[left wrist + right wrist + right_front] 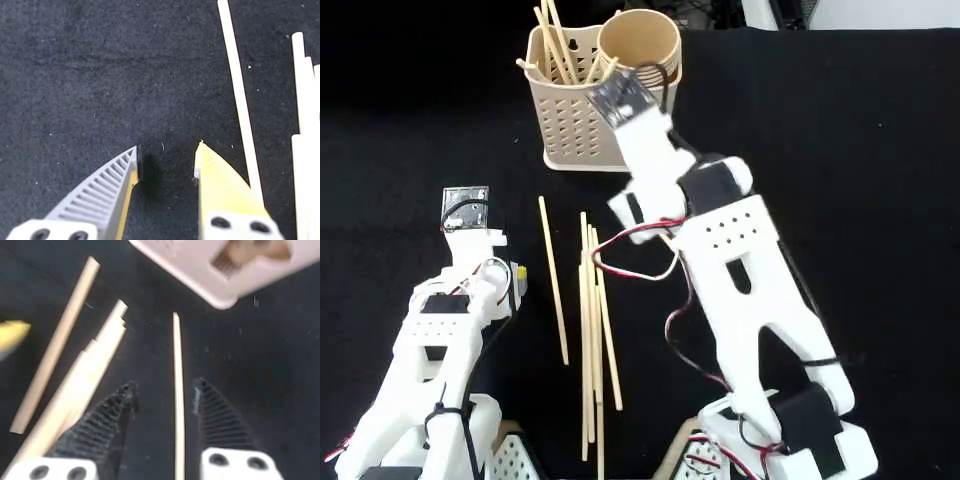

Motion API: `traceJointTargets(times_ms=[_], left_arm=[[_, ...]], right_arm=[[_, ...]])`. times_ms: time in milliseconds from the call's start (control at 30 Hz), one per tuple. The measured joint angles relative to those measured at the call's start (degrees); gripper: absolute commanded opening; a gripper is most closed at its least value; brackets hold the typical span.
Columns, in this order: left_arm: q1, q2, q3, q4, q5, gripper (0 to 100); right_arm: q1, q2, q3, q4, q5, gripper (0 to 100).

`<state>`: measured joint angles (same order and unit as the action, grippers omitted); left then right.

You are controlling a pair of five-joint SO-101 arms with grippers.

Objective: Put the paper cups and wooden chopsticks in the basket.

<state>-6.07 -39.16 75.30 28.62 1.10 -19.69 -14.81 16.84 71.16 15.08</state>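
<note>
- Some chopsticks (pixel 555 45) plus a stack of paper cups (pixel 638 45) sit in the basket (pixel 570 130)
- loose chopsticks (pixel 590 330) lie near the basket, not in yet
- right gripper (pixel 162 395) open above one, left gripper (pixel 167 155) open, empty

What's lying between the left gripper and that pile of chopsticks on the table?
A single chopstick lies between the left gripper and the pile; the high and left wrist views show it.

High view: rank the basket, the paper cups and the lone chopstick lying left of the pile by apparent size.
1. Basket.
2. Paper cups, standing in it.
3. Lone chopstick: the longest line, yet the thinnest, so smallest by area.
</note>
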Motion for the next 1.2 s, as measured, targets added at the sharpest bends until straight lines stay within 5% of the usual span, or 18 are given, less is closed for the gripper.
traceJointTargets(times_ms=[333, 667, 1100, 1200], left_arm=[[0.00, 0.00, 0.00, 0.00, 0.00, 20], [0.00, 0.00, 0.00, 0.00, 0.00, 20], [0.00, 0.00, 0.00, 0.00, 0.00, 20], [0.00, 0.00, 0.00, 0.00, 0.00, 20]], right_arm=[[8.62, 3.87, 23.82, -22.42, 13.71, 15.2], [9.85, 22.86, 14.42, -20.40, 14.51, 15.2], [9.93, 24.70, 12.31, -18.99, 17.49, 15.1], [9.93, 24.70, 12.22, -17.85, 17.76, 8.8]])
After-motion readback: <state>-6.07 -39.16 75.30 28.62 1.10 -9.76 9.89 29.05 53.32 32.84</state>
